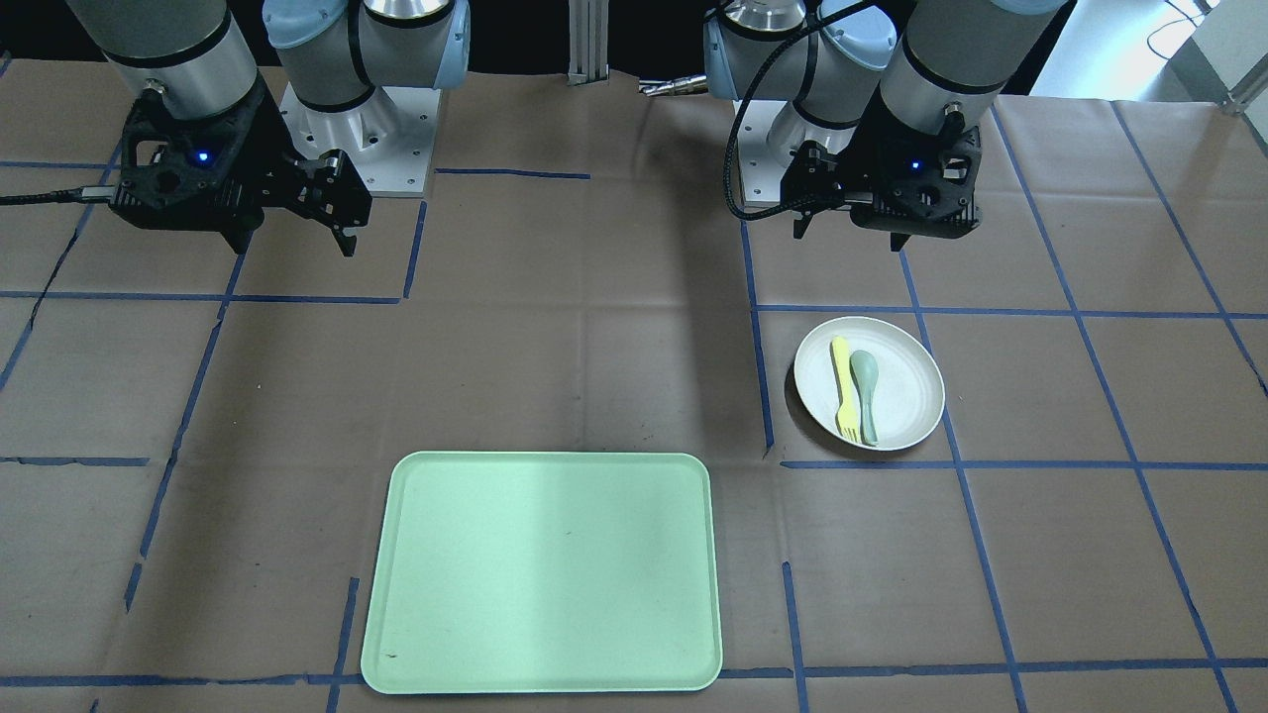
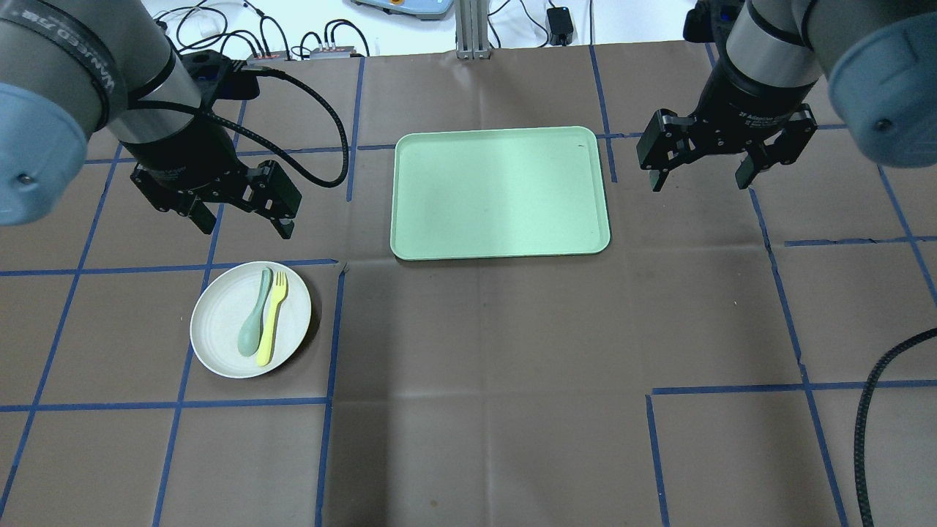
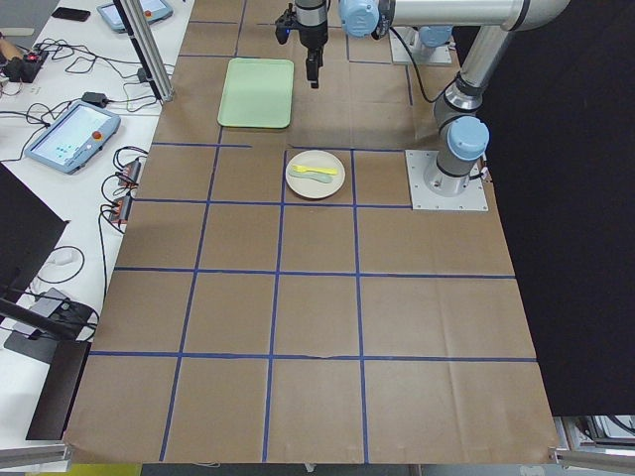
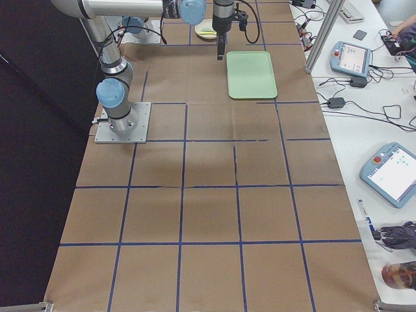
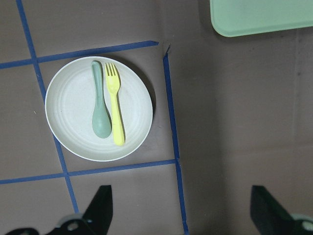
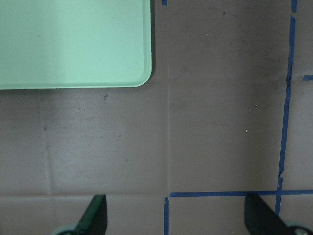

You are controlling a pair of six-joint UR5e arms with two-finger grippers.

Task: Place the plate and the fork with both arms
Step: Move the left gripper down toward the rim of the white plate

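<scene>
Pickup not begun: left gripper [image 2: 244,223] near the plate [image 2: 219,344] (fork [image 2: 272,322] on it), right gripper [image 2: 699,179] well apart, both gaping empty; a descent seems next

On the brown table [image 4: 208,195] crossed with blue tape [image 4: 214,140], the green tray [image 4: 251,75] lies toward the far end, the plate [image 4: 205,30] near its far corner, partly hidden, two pendants [image 4: 393,172] off to the side

A brown paper-covered table [image 2: 512,366], gridded with blue tape lines [image 2: 176,403], fills every view. A silver aluminium profile post [image 2: 471,29] stands at the overhead view's top centre. A white side bench [image 4: 396,78] strewn with cables runs down the exterior right view's right edge.
</scene>
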